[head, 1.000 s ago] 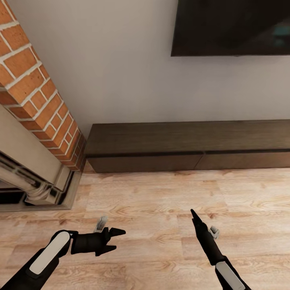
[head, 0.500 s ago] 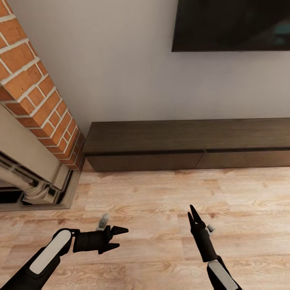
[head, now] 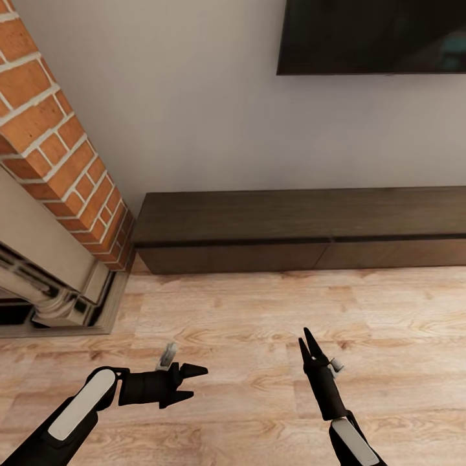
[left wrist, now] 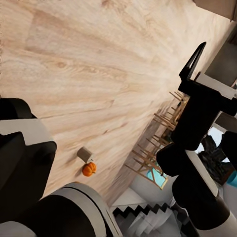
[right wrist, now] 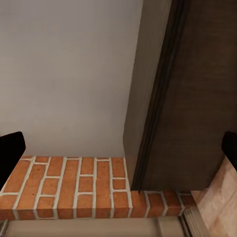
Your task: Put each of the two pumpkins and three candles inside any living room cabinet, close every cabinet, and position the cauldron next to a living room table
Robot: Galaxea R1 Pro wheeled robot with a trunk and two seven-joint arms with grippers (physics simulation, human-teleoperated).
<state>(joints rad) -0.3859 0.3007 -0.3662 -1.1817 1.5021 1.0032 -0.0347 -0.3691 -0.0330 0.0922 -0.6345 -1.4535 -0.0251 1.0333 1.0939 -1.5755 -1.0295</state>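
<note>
The cabinet (head: 298, 226) is a long, low, dark-brown unit against the white wall, with its plain front panels closed. It also appears in the right wrist view as the cabinet (right wrist: 192, 98), seen end-on. My left gripper (head: 194, 383) hovers open over the wood floor, well short of the cabinet, and my right gripper (head: 307, 342) points toward it with its fingers apart. The left wrist view shows a small orange pumpkin (left wrist: 89, 169) on the floor far off, beside a small beige block (left wrist: 85, 154) that I cannot identify. Both grippers are empty.
A red brick fireplace (head: 58, 142) with a pale stone surround (head: 52, 272) juts out at the left, touching the cabinet's end. A dark TV (head: 372, 35) hangs on the wall above. Wooden chairs (left wrist: 158, 148) stand far off in the left wrist view.
My right gripper has gone from shut to open and drawn slightly left. The head view has crept a little closer and lower. The left arm has hardly moved.
</note>
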